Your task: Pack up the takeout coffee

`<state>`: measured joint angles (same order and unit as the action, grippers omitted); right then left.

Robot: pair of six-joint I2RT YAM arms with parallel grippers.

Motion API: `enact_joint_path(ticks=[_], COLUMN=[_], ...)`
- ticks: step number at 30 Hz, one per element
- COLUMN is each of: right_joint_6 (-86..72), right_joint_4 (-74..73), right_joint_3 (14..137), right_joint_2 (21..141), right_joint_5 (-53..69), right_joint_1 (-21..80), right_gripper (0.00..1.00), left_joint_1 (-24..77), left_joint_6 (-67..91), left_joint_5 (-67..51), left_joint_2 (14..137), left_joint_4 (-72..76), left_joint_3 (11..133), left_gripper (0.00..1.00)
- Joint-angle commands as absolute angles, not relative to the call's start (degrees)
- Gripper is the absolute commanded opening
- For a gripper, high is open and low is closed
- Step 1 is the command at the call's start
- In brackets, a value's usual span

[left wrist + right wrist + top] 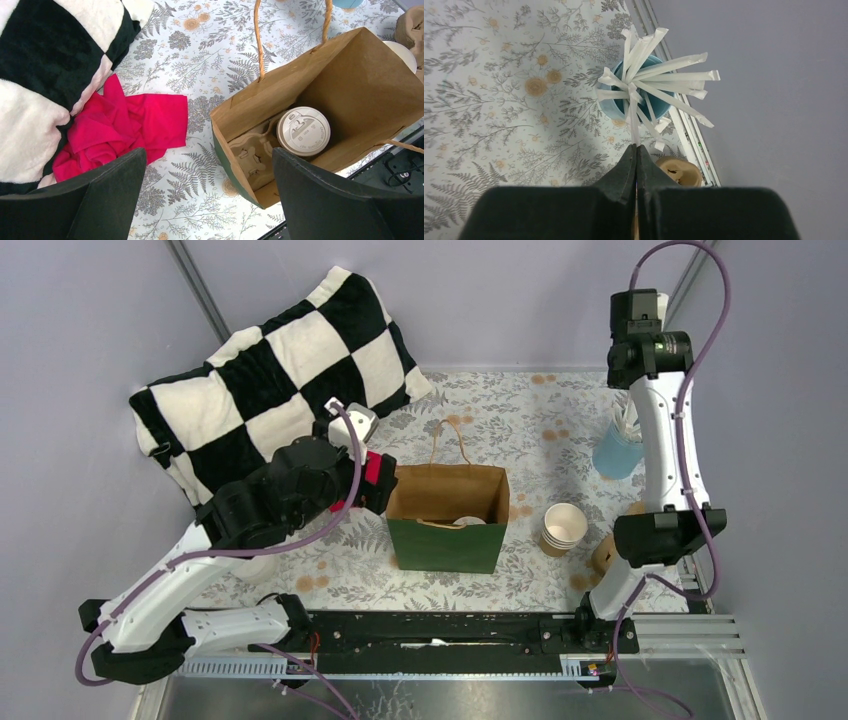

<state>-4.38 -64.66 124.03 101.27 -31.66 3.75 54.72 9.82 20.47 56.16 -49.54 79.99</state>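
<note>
The takeout coffee (303,131), a cup with a white lid, stands inside the open paper bag (360,75) in a moulded cardboard carrier (252,155). From above only its lid (469,522) shows in the bag (447,547). My left gripper (209,152) hangs wide open over the tablecloth just left of the bag, holding nothing. My right gripper (636,146) is shut on a white paper-wrapped straw (634,125), above the blue cup (616,107) full of straws at the far right.
A black-and-white checkered pillow (270,390) lies at the back left, with a red cloth (130,125) beside it. A stack of lidless brown cups (563,528) and cardboard carriers (605,552) stand right of the bag.
</note>
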Motion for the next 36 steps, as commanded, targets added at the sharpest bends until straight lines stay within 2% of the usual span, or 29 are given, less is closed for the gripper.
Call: enact_joint_path(ticks=[1, 5, 9, 13, 17, 22, 26, 36], right_joint_6=[-6.9, -5.1, -3.9, -2.1, -2.0, -6.5, -15.6, -31.3], right_joint_4=[-66.8, -64.6, -57.9, -52.2, -49.1, -46.1, -37.1, -25.1], right_joint_3=[128.7, 129.1, 124.5, 121.6, 122.0, 121.3, 114.7, 111.0], right_joint_2=[95.7, 91.4, 83.6, 77.7, 74.2, 72.5, 69.5, 66.5], right_joint_5=[-30.0, -24.7, -19.6, -8.7, 5.4, 32.9, 47.9, 59.3], right_joint_1=[3.7, 3.7, 3.8, 3.8, 3.8, 3.8, 3.8, 9.7], right_gripper=[0.00, 0.00, 0.00, 0.00, 0.00, 0.00, 0.00, 0.00], left_joint_1=[54.3, 54.1, 54.1, 54.0, 54.0, 53.6, 53.0, 52.7], left_joint_6=[9.0, 9.3, 10.4, 12.4, 14.1, 16.3, 19.5, 23.0], left_joint_5=[21.5, 22.0, 21.6, 22.0, 23.1, 27.5, 30.6, 34.9], left_joint_2=[57.8, 59.4, 60.8, 61.6, 62.3, 63.2, 63.0, 63.4], left_joint_4=[-46.8, -46.7, -46.8, -47.2, -47.5, -48.7, -49.2, -49.7], left_joint_3=[82.2, 84.3, 86.6, 89.3, 91.8, 93.1, 95.0, 97.3], left_gripper=[0.99, 0.99, 0.99, 0.99, 0.99, 0.99, 0.99, 0.99])
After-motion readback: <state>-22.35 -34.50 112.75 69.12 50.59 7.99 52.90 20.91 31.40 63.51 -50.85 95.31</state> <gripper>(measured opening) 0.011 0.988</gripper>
